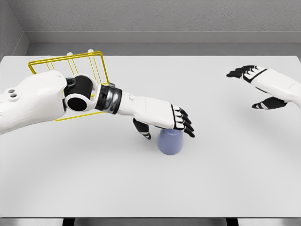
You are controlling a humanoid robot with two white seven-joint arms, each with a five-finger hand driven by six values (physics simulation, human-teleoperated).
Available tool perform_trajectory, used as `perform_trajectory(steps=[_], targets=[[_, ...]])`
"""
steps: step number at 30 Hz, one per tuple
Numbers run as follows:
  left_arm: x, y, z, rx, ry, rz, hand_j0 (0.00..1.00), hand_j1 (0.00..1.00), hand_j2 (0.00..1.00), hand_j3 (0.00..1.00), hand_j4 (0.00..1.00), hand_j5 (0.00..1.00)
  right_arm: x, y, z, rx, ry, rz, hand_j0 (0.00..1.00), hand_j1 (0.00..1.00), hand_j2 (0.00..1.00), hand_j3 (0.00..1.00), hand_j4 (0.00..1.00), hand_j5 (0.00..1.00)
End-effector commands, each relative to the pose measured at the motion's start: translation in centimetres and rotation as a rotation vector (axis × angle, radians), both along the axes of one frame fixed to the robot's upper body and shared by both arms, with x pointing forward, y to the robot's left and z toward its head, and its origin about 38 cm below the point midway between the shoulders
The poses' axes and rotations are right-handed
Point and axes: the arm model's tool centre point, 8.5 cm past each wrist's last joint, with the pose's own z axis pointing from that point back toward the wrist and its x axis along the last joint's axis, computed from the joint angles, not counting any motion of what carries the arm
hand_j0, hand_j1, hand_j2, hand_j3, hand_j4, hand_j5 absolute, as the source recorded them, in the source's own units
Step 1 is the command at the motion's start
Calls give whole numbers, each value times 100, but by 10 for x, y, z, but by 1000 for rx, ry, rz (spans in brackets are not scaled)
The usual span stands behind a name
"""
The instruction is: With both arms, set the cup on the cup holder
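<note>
Cup (170, 142) stands on the table (141, 188) directly beneath the left robot hand (162, 120), whose spread fingers hold nothing.

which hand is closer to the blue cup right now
Left. The left hand is right over the blue cup, fingers draped above its top. The right hand hovers far off toward the table's right edge.

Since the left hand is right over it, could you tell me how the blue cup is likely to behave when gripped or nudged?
The blue cup looks small, plain and handleless, so it is probably light and may slide on the smooth white table. Its sides look smooth, so the left hand could slip. It widens toward the base, so a sideways push is less likely to tip it.
</note>
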Motion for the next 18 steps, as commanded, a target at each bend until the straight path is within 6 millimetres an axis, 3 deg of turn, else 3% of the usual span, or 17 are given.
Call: perform_trajectory(steps=[1, 11, 12, 18], targets=[[0, -1, -1, -2, 7, 3, 100, 100, 100, 100, 100, 100, 0, -2, 3, 8, -5, -5, 100, 100, 100, 100, 100, 100], [0, -1, -1, -2, 7, 3, 100, 100, 100, 100, 100, 100, 0, -2, 3, 8, -5, -5, 100, 100, 100, 100, 100, 100], [5, -16, -10, 12, 16, 0, 100, 100, 100, 100, 100, 100, -1, -4, 2, 10, -4, -13, 100, 100, 100, 100, 100, 100], [5, -22, -10, 10, 15, -9, 100, 100, 100, 100, 100, 100, -1, -4, 2, 10, -4, -13, 100, 100, 100, 100, 100, 100]])
